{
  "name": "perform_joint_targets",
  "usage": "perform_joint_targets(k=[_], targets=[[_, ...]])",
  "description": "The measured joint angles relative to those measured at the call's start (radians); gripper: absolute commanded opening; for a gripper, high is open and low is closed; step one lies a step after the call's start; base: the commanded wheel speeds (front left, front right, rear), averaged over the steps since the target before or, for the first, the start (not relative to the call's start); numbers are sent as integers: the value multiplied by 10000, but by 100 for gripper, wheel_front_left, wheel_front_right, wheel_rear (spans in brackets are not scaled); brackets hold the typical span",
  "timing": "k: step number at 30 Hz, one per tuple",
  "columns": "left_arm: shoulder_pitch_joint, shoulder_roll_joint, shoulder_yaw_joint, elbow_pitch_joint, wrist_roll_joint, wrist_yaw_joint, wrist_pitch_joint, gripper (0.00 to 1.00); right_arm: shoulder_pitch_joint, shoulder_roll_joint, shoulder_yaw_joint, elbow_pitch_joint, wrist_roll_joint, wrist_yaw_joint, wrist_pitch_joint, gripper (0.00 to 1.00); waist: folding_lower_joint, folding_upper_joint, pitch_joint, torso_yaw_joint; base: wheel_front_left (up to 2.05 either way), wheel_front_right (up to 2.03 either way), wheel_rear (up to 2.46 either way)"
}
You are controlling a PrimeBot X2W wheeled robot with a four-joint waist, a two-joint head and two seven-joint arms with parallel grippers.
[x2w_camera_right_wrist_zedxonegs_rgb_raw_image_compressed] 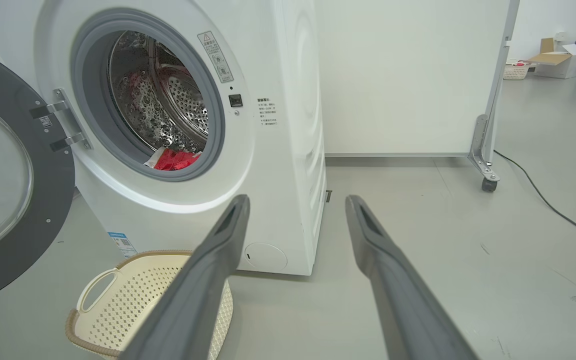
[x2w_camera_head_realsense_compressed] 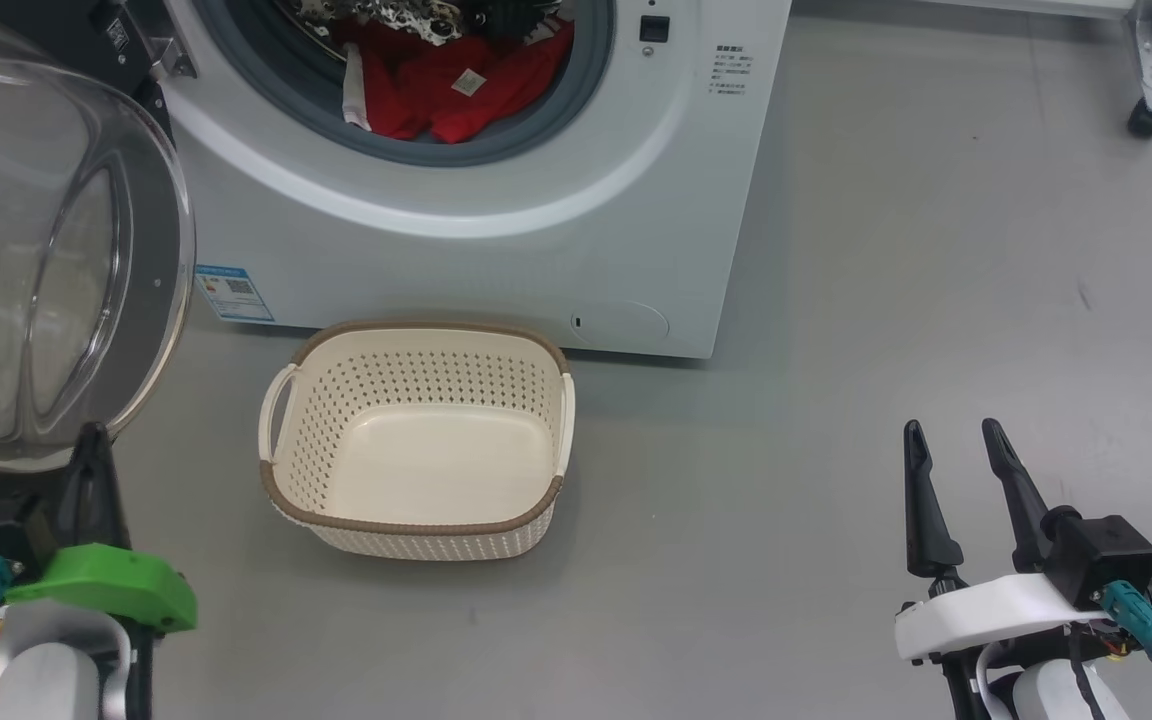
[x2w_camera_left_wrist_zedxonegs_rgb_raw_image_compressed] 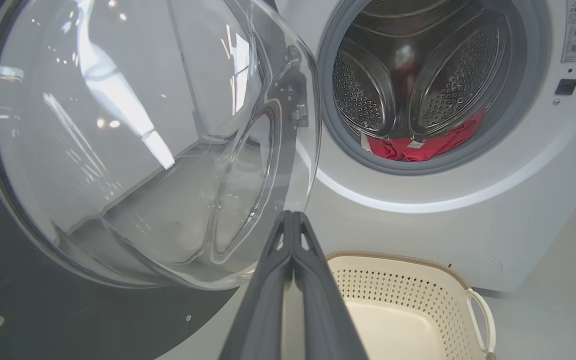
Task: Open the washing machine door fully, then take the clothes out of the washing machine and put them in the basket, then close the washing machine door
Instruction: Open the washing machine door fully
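The washing machine [x2w_camera_head_realsense_compressed: 496, 250] [x2w_camera_right_wrist_zedxonegs_rgb_raw_image_compressed: 278, 150] stands with its door [x2w_camera_head_realsense_compressed: 46, 260] [x2w_camera_left_wrist_zedxonegs_rgb_raw_image_compressed: 133, 145] [x2w_camera_right_wrist_zedxonegs_rgb_raw_image_compressed: 3, 180] swung wide to the left, glass bowl bulging toward me. Red clothes [x2w_camera_head_realsense_compressed: 446, 90] [x2w_camera_left_wrist_zedxonegs_rgb_raw_image_compressed: 418, 145] [x2w_camera_right_wrist_zedxonegs_rgb_raw_image_compressed: 175, 160] lie at the bottom of the steel drum. The cream basket [x2w_camera_head_realsense_compressed: 416, 520] [x2w_camera_left_wrist_zedxonegs_rgb_raw_image_compressed: 448, 305] [x2w_camera_right_wrist_zedxonegs_rgb_raw_image_compressed: 93, 320] sits on the floor before the machine, nothing in it. My left gripper [x2w_camera_head_realsense_compressed: 91, 440] [x2w_camera_left_wrist_zedxonegs_rgb_raw_image_compressed: 292, 215] is shut, empty, its tips just under the door's lower edge. Low at the right, my right gripper [x2w_camera_head_realsense_compressed: 951, 435] [x2w_camera_right_wrist_zedxonegs_rgb_raw_image_compressed: 295, 202] stands open over bare floor, holding nothing.
Grey floor [x2w_camera_head_realsense_compressed: 886, 300] spreads to the right of the machine. A white wheeled panel [x2w_camera_right_wrist_zedxonegs_rgb_raw_image_compressed: 408, 80] stands behind it, with a caster [x2w_camera_head_realsense_compressed: 1146, 118] [x2w_camera_right_wrist_zedxonegs_rgb_raw_image_compressed: 488, 184] and a black cable [x2w_camera_right_wrist_zedxonegs_rgb_raw_image_compressed: 548, 200] on the floor. Boxes [x2w_camera_right_wrist_zedxonegs_rgb_raw_image_compressed: 558, 57] sit far back.
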Motion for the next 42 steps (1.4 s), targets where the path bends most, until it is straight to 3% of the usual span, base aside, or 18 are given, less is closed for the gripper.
perform_joint_targets(k=[13, 22, 23, 24, 25, 26, 42], targets=[[777, -796, -606, -1164, 255, -13, -25, 0, 135, 10, -295, -113, 25, -75, -23, 100, 0, 0, -538, -761, 0, 0, 0], [1217, -884, -991, -1616, 458, -100, -25, 2, 260, 13, -389, -203, 25, -94, -40, 100, 0, 0, -550, -860, 0, 0, 0], [1246, -894, -1022, -1645, 489, -100, -25, 28, 264, 15, -405, -213, 25, -94, -40, 100, 0, 0, -548, -863, 0, 0, 0], [1272, -903, -1053, -1689, 500, -100, -25, 46, 267, 15, -426, -219, 27, -94, -40, 100, 0, 1, -546, -865, 0, 0, 0], [1298, -913, -1091, -1733, 502, -100, -25, 85, 273, 17, -449, -219, 27, -94, -40, 100, 0, 0, -544, -865, 0, 0, 0], [1330, -922, -1131, -1785, 510, -100, -25, 100, 284, 17, -468, -221, 27, -94, -40, 100, 0, 0, -543, -864, 0, 0, 0], [1570, -1051, -1342, -2180, 585, -100, -25, 100, 430, 29, -508, -286, 25, -82, -40, 100, 0, 0, -493, -766, 0, 0, 0]])
